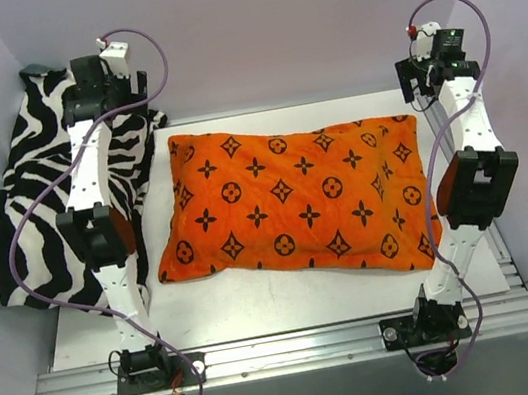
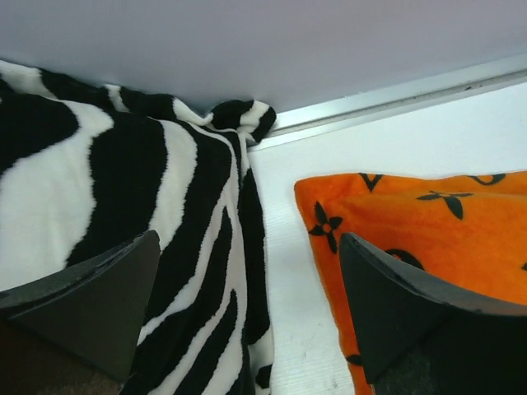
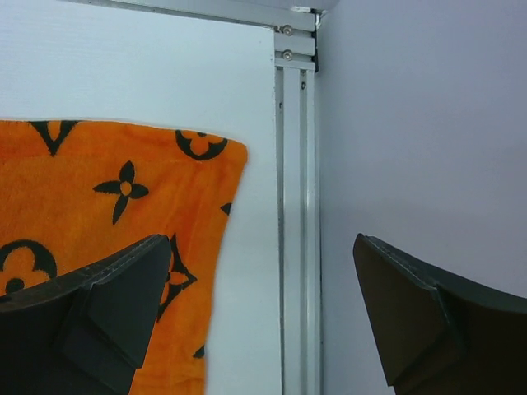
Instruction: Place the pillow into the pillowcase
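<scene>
Two end effectors: left end effector (image 2: 249,239) and right end effector (image 3: 262,239), both spread wide, grasping nothing
One pillowcase (image 1: 294,197): orange, thin, lying flat on the middle of the worktop (image 1: 291,299)
One zebra cloth (image 1: 34,216): heaped over the worktop's left edge, near the pillowcase
Pillow: hidden; cannot tell

You can read no text, label, brand or number anywhere; the pillowcase (image 1: 294,197), lying across the middle of the table (image 1: 262,304), carries only dark printed motifs, four-petal flowers, pointed stars and ringed blossoms, none legible as letters
</scene>
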Motion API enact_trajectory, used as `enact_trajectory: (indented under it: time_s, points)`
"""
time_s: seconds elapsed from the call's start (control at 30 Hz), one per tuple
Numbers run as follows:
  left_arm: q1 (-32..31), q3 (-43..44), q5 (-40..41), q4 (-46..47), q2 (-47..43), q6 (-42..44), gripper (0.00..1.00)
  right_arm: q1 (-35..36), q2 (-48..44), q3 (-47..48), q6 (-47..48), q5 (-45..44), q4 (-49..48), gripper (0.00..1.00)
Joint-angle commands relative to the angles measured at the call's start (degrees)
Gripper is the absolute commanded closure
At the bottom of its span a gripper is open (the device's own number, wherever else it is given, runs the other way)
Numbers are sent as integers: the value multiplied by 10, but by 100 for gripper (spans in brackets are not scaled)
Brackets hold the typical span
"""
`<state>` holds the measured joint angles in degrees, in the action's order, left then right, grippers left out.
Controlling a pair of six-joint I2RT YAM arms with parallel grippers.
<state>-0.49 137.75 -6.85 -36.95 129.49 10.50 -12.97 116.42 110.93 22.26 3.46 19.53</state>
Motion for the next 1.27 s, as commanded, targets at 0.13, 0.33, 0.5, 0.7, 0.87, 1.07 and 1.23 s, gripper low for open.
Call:
enact_trajectory:
  time_s: [0.13, 0.33, 0.5, 0.7, 0.87, 1.07, 1.23]
  points:
    - [1, -48, -31, -112, -80, 8, 3, -2, -123, -17, 2, 29, 105, 0]
    - [-42, -205, -110, -173, -158, 2, 3, 2, -274, -237, -103, 190, 155, 0]
    - [-94, -381, -128, -159, -249, -89, 3, 8, -414, -434, -165, 344, 163, 0]
    - [-94, -613, -183, -89, -385, -87, 2, 25, -528, -568, -216, 352, 134, 0]
    - [-110, -674, -143, -28, -463, -80, 3, 22, -567, -600, -212, 342, 134, 0]
    - [-120, -671, -123, -16, -486, -94, 2, 22, -593, -607, -214, 345, 138, 0]
    - [-128, -680, -106, 0, -508, -102, 3, 21, -613, -608, -218, 346, 143, 0]
